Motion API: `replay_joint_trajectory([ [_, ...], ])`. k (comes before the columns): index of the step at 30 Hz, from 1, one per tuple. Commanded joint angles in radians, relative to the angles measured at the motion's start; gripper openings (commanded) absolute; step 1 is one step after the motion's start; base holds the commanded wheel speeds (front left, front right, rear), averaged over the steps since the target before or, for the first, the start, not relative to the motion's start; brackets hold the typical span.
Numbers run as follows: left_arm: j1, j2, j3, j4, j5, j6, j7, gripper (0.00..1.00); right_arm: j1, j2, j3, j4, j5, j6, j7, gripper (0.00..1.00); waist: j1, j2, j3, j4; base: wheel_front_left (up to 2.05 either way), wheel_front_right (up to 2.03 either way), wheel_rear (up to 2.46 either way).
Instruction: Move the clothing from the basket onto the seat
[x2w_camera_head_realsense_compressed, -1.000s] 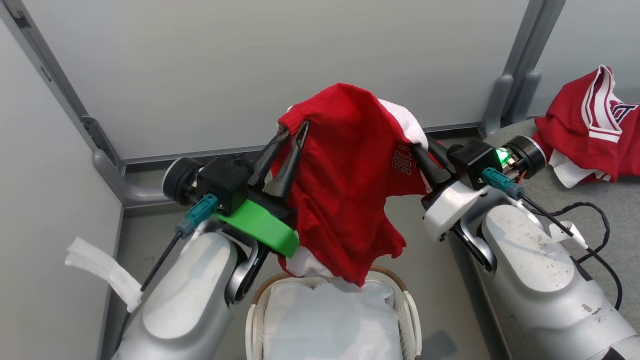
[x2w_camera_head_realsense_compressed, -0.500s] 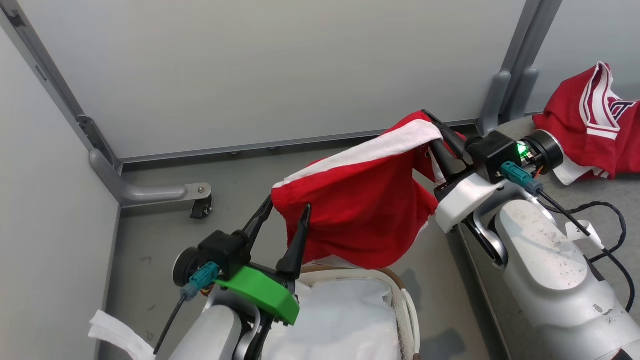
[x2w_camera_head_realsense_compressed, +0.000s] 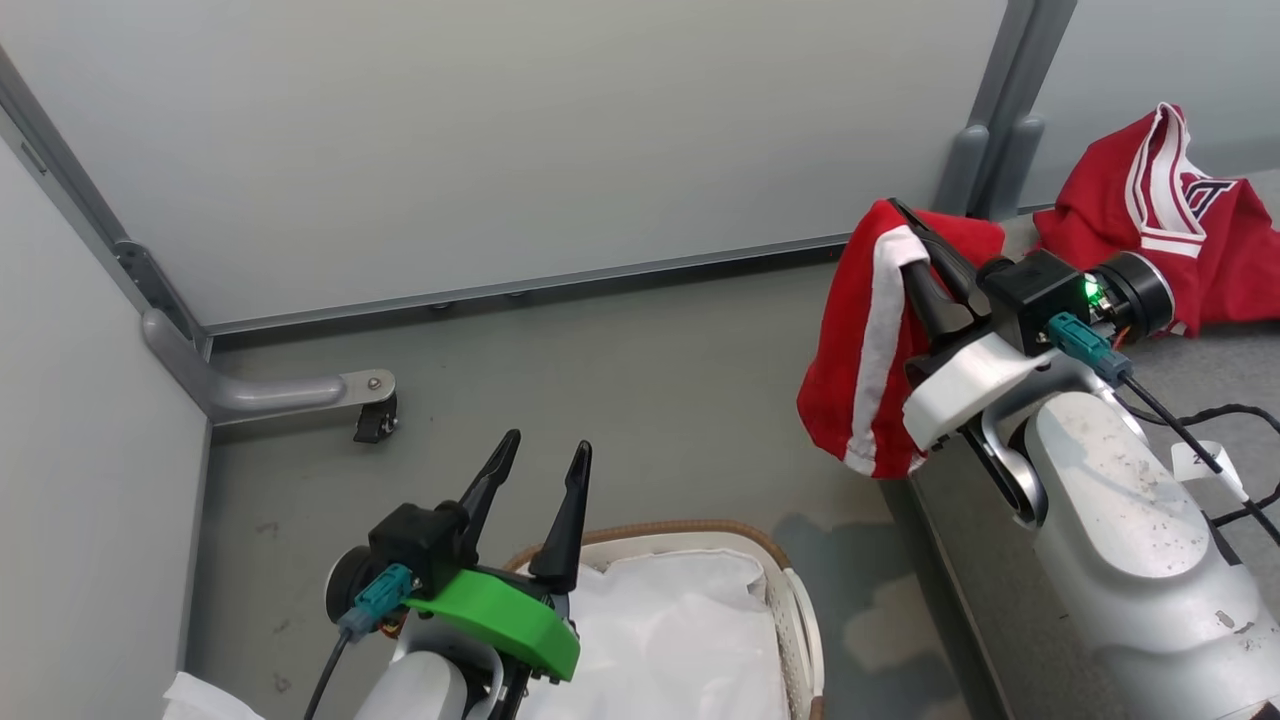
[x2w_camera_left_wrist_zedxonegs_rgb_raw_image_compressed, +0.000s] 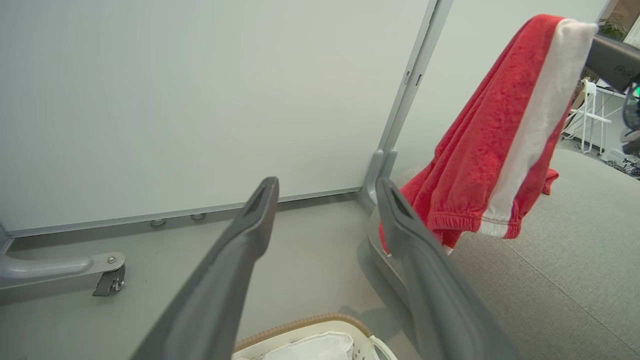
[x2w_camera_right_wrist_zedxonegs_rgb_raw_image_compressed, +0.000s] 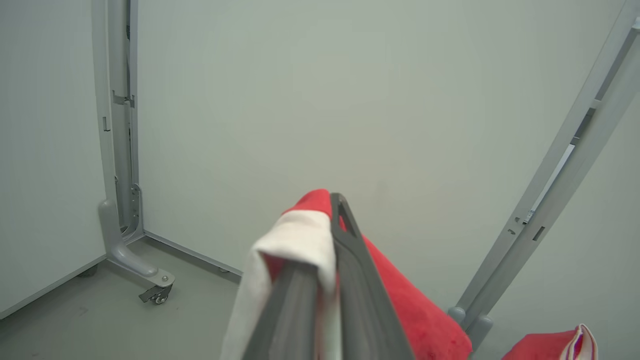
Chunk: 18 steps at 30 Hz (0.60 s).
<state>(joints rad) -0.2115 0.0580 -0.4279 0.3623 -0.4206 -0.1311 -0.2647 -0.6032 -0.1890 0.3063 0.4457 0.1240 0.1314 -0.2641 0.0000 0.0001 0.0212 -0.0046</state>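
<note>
Low on the left, the left gripper (x2w_camera_head_realsense_compressed: 548, 441) hangs over the basket (x2w_camera_head_realsense_compressed: 655, 529), fingers spread wide and empty. Only white liner (x2w_camera_head_realsense_compressed: 660, 630) shows in the part of the basket I can see. Right of that, the right gripper (x2w_camera_head_realsense_compressed: 908, 245) is clamped on a red garment (x2w_camera_head_realsense_compressed: 850, 370) at its white stripe, cloth dangling at the near edge of the seat (x2w_camera_head_realsense_compressed: 1250, 350), partly over floor (x2w_camera_head_realsense_compressed: 620, 370). Second red garment (x2w_camera_head_realsense_compressed: 1150, 220) lies further right on the seat. Risk: release here and the overhanging side likely drags it off the edge. It needs carrying further in first.

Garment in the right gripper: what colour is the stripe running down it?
White stripe on the bright red garment; the left wrist view shows it best.
</note>
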Motion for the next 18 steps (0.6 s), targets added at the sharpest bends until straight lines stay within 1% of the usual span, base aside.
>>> replay_joint_trajectory([
  [1, 0.014, -0.001, 0.002, -0.004, 0.011, 0.002, 0.001, 1.00, 0.015, -0.004, -0.006, -0.004, -0.006, -0.001, 0.000, 0.00, 0.0000, -0.0001, 0.003, -0.008, 0.00, 0.00, 0.00],
  [11, 0.021, -0.006, 0.004, -0.013, 0.032, 0.001, 0.001, 1.00, 0.009, 0.007, -0.036, -0.013, -0.010, -0.001, 0.000, 0.00, 0.0000, -0.0001, 0.026, -0.066, 0.00, 0.00, 0.00],
  [18, 0.009, -0.006, 0.000, -0.030, 0.041, 0.001, 0.001, 1.00, -0.006, 0.008, -0.050, -0.029, -0.015, -0.001, 0.000, 0.00, 0.0000, -0.0001, 0.063, -0.150, 0.00, 0.00, 0.00],
])
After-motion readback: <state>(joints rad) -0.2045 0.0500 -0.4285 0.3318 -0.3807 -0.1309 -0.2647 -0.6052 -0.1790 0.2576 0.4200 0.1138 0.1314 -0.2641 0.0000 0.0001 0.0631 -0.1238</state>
